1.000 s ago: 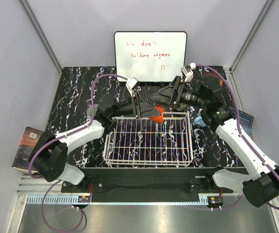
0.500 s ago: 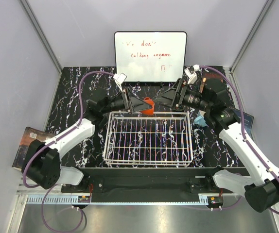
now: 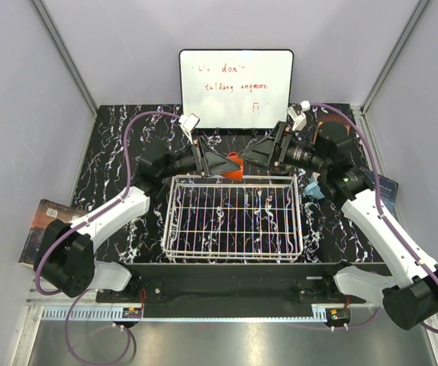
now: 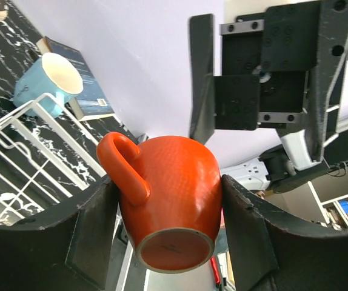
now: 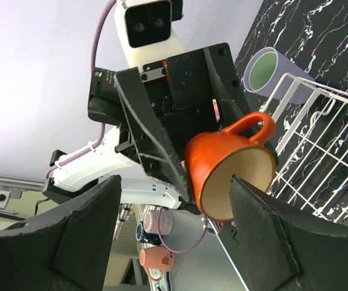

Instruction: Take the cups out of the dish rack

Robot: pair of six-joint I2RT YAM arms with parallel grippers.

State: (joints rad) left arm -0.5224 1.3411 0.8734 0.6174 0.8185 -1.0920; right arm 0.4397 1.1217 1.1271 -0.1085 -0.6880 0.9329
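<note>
Clamping red-orange cup (image 4: 180, 163) w/ L gripper (image 4: 169, 185), R gripper (image 5: 174, 206) spread.

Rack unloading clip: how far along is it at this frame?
Done: the dish rack looks empty; the light blue mug and lavender tumbler sit outside it. In hand: the left gripper holds the red-orange cup by the rack's far edge, the right gripper open facing it. Left: handing that cup to the right gripper.
</note>
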